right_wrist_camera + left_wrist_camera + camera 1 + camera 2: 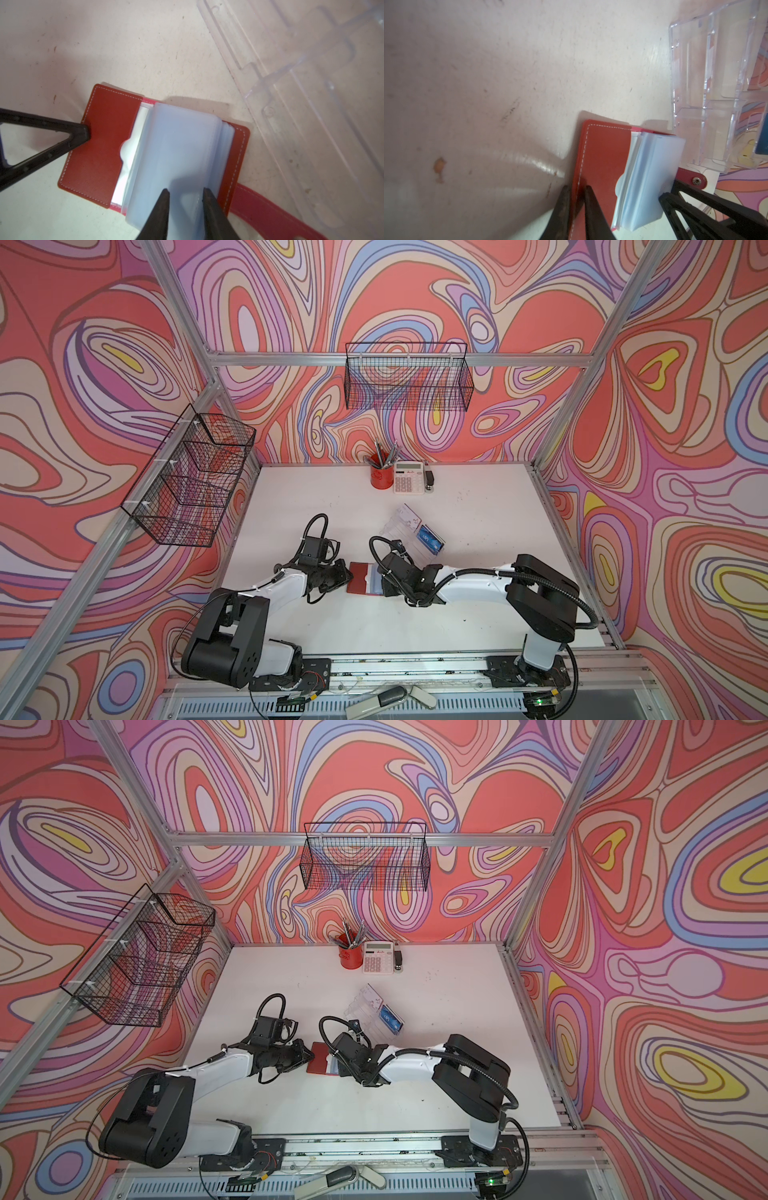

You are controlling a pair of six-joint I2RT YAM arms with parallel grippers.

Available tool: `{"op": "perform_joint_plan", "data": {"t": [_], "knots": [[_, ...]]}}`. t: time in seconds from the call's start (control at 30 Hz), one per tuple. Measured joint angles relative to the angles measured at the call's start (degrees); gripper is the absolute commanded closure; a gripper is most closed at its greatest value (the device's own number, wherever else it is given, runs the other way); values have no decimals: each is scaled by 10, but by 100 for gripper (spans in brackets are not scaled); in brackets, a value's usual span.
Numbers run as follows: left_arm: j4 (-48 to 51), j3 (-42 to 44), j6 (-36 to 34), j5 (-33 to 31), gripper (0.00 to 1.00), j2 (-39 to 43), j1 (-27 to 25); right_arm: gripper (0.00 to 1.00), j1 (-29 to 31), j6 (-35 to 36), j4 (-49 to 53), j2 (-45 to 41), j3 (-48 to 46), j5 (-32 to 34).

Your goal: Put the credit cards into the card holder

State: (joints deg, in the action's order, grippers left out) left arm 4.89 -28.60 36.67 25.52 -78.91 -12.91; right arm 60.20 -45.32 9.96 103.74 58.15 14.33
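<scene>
The red stitched card holder (360, 577) lies open on the white table (478, 605) between the two arms. Its spine runs away from the robot, so one cover faces each arm. The left pincer (576, 193) is pressed together on the stitched outer edge of the left cover; in the right wrist view one of its fingers sits on top of that cover. The right pincer (186, 193) comes in from the opposite side. Its fingers stand a little apart with the free edge of the translucent plastic sleeves (178, 145) between them, and the sleeves bow upward. I judge it to be pinching them, though how firmly cannot be told. The coming move turns on the fact that no card is at the holder. Beside a pale card is a blue plastic credit card (430, 540) with white lettering. It sits in the clear acrylic tray (395, 531), which lies on the far side of the right arm, away from the robot. From the right pincer the card lies beyond and somewhat to the right, near but not touching. From the left pincer it is well apart, across the whole holder. The card's long axis runs slantwise to the holder's edges. I judge the right arm the nearer one to fetch it, and it would first have to release the sleeves and then square the card to a sleeve.
</scene>
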Motion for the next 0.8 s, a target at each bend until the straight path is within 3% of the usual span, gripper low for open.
{"op": "perform_joint_plan", "data": {"t": [0.4,0.8], "knots": [[0,0,0,0,83,0,0,66,0,-2,2,-42,-12,21],[0,0,0,0,83,0,0,69,0,-2,-5,5,-8,-2]]}}
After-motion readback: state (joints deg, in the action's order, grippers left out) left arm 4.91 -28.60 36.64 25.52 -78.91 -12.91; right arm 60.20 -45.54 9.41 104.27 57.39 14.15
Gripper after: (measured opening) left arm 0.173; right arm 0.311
